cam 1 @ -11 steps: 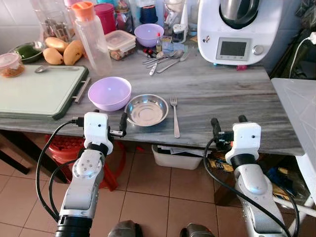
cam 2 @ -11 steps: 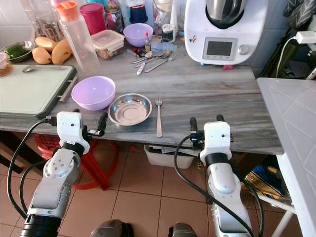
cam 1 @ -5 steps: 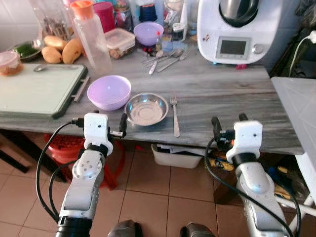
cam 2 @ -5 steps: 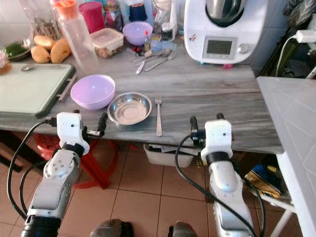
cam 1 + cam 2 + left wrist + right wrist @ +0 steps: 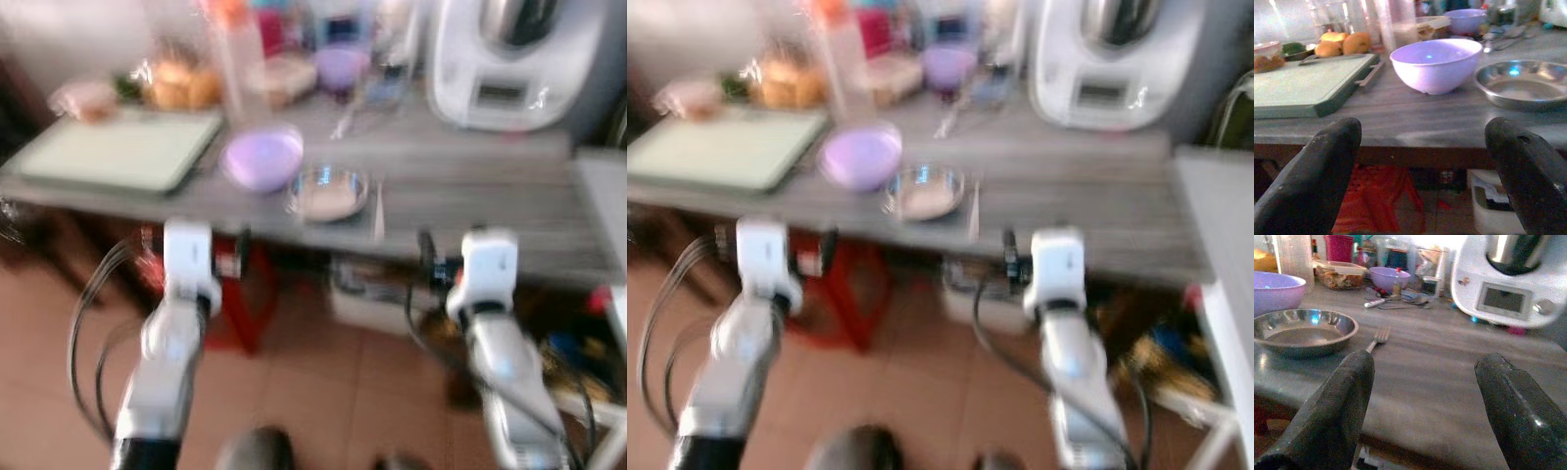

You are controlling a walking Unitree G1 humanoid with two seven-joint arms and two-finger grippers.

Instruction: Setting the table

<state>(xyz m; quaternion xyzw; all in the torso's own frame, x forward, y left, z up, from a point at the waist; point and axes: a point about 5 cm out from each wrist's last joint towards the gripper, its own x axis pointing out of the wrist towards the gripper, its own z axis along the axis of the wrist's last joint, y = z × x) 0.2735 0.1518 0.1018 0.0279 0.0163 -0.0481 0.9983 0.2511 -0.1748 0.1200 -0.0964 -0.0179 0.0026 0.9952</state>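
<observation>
Blur smears both eye views. On the grey table (image 5: 460,186) stand a purple bowl (image 5: 262,160), a steel plate (image 5: 328,192) to its right, and a fork (image 5: 378,201) beside the plate. My left gripper (image 5: 1420,181) is open and empty, just in front of and a little above the table's front edge, facing the bowl (image 5: 1436,64) and plate (image 5: 1522,83). My right gripper (image 5: 1425,421) is open and empty too, a little above the edge, facing the plate (image 5: 1303,330) and fork (image 5: 1377,339).
A green cutting board (image 5: 118,157) lies at the table's left, with mangoes (image 5: 181,86) and a clear bottle (image 5: 235,54) behind it. A white kitchen machine (image 5: 514,59) stands at the back right, near loose cutlery (image 5: 358,103). A red stool (image 5: 245,294) sits under the table.
The whole picture has shifted and blurred, so the camera has moved; the table now sits higher and smaller in view. Both grippers have moved too, open and empty.
</observation>
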